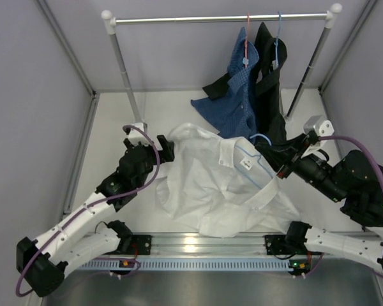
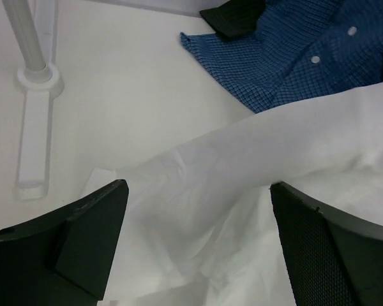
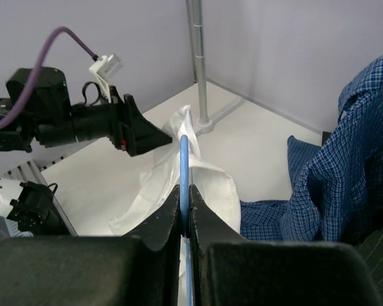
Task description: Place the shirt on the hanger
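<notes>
The white shirt is held up crumpled over the table, collar toward the right. The light-blue hanger lies partly inside the collar, most of it hidden by cloth. My right gripper is shut on the hanger wire at the collar. In the right wrist view the hanger's hook sticks straight out from between the closed fingers in front of the shirt. My left gripper is open at the shirt's far left edge. In the left wrist view its fingers stand wide apart over the white cloth.
A clothes rack stands at the back. On it hang a blue checked shirt on a red hanger and a black garment on a darker blue hanger. The rack's left foot is near my left gripper. Walls enclose the table.
</notes>
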{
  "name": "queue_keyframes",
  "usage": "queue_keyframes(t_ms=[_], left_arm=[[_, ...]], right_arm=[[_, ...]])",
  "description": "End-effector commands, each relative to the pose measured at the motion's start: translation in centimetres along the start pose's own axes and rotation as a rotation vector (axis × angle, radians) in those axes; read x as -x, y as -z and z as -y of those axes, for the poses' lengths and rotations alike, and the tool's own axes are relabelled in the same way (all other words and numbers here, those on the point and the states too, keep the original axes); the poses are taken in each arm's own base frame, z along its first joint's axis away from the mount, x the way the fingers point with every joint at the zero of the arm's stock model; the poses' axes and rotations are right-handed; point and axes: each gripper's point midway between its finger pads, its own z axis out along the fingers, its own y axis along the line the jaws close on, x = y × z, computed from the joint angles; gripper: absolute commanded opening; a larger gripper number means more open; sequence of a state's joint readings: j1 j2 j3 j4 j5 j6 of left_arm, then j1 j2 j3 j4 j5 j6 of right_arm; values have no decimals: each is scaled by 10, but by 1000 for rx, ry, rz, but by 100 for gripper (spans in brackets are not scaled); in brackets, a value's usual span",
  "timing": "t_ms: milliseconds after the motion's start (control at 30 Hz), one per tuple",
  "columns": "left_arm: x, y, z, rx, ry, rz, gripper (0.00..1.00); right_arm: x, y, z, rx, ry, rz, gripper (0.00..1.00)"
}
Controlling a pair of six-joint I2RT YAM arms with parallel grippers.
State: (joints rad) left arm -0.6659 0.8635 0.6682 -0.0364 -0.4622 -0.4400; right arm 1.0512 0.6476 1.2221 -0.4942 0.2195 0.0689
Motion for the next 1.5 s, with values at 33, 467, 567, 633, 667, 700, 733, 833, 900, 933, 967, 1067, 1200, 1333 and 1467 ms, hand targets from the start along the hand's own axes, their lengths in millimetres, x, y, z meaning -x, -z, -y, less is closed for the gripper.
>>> queue_keyframes(t_ms=[33, 467, 567, 633, 667, 700, 733, 833, 900, 933, 967, 1067, 1200, 1333, 1467], left_arm=[[67, 47, 47, -285, -79, 97, 98], [100, 163, 200, -1368, -472, -122, 98], [75, 173, 203, -1509, -441, -251, 98], [62, 178, 202, -1586, -420, -305, 98], [59, 180, 201, -1606, -420, -309, 98], [58, 183, 201, -1636, -430, -300, 98], [56, 183, 201, -1647, -431, -303, 98], [50, 185, 204, -1723, -388, -360, 98], [44, 183, 207, -1777, -349, -412, 98], [44, 190, 206, -1837, -327, -428, 98], [42, 192, 205, -1867, -316, -438, 98], [36, 192, 203, -1894, -291, -468, 98], [28, 174, 206, -1780, -289, -506, 98], [22, 159, 210, -1721, -257, -566, 98], [22, 170, 213, -1775, -212, -621, 94]], right_arm=[[17, -15, -17, 80, 20, 60, 0], [-11, 0, -80, 494, 159, -15, 0], [-13, 13, -92, 582, 156, -2, 0], [-17, 17, -95, 605, 161, -6, 0], [-19, 18, -96, 611, 165, -10, 0], [-23, 17, -97, 622, 174, -23, 0], [-25, 18, -99, 643, 179, -32, 0], [-32, 15, -102, 659, 184, -62, 0], [-33, 12, -99, 643, 192, -66, 0], [-33, 10, -96, 623, 195, -65, 0], [-33, 9, -95, 612, 197, -65, 0], [-31, 8, -90, 578, 196, -58, 0], [-21, 10, -86, 559, 201, -32, 0], [-19, 5, -87, 553, 203, -36, 0], [-24, -5, -83, 523, 211, -58, 0]])
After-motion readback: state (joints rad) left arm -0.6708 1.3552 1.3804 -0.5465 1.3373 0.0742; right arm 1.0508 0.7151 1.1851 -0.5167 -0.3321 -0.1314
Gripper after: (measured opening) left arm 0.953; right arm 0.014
